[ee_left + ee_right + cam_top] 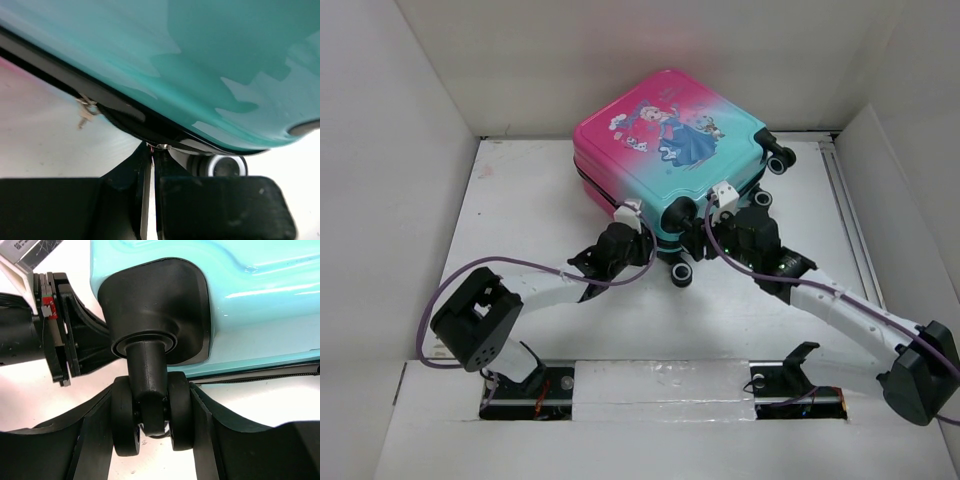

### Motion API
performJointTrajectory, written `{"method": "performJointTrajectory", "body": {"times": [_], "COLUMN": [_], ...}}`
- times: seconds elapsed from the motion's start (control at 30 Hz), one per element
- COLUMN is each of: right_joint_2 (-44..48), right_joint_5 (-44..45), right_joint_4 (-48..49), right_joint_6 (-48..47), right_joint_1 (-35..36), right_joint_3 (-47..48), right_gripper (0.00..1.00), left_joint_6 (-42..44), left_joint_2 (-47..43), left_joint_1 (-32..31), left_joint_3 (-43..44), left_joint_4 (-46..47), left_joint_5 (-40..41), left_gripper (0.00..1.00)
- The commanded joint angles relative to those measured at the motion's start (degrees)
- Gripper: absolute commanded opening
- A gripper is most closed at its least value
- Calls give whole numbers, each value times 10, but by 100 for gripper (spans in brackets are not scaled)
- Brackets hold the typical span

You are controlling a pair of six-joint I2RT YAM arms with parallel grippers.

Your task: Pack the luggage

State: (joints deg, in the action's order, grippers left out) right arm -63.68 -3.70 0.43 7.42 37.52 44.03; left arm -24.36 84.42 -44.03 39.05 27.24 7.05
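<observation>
The luggage (670, 125) lies flat and closed on the table, pink at the back and turquoise at the front, with the princess print on top. My left gripper (642, 230) is at its front seam. In the left wrist view the gripper (152, 150) is shut on a small metal zipper pull (165, 146) below the turquoise shell (200, 65). My right gripper (698, 236) is at the front right corner. In the right wrist view it (152, 425) is shut on a black twin wheel (175, 415) under its black housing (160, 305).
A second zipper pull with small keys (84, 114) hangs from the black seam to the left. Other wheels show at the front (682, 272) and at the right corner (781, 160). White walls enclose the table on three sides. The left arm's wrist (55, 325) is close beside the right gripper.
</observation>
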Motion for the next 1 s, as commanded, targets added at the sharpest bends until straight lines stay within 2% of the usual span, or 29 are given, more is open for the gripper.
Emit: {"method": "performJointTrajectory", "body": {"times": [0.0,0.2,0.33,0.43,0.47,0.6,0.63,0.67,0.77,0.8,0.83,0.97], "right_joint_2": [18,51,66,58,48,27,19,19,19,19,24,41], "right_joint_5": [-15,-8,-24,-40,-46,-32,-32,-26,-26,-20,-14,5], "right_joint_4": [28,28,28,28,28,34,34,34,34,34,34,34], "right_joint_6": [7,12,17,17,12,12,12,12,12,18,18,36], "right_joint_1": [-8,-18,-24,-18,-6,48,59,68,101,121,133,198], "right_joint_3": [-10,-35,-42,-42,-42,-23,-23,-15,-9,-9,-9,-9], "right_gripper": [0,0,0,0,0,0,0,0,0,0,0,0], "left_joint_6": [5,-23,-47,-61,-68,-96,-104,-121,-141,-148,-148,-154], "left_joint_2": [-11,-43,-43,-43,-62,-138,-158,-179,-274,-299,-348,-449], "left_joint_1": [11,11,42,101,118,119,119,119,119,119,119,119], "left_joint_3": [20,-3,-8,-21,-27,-40,-40,-45,-69,-84,-90,-97], "left_joint_4": [-1,-46,-68,-68,-62,-70,-88,-94,-94,-94,-100,-137], "left_joint_5": [88,176,171,120,119,160,169,178,178,172,167,135], "left_gripper": [0,0,0,0,0,0,11,37,74,100,100,100]}}
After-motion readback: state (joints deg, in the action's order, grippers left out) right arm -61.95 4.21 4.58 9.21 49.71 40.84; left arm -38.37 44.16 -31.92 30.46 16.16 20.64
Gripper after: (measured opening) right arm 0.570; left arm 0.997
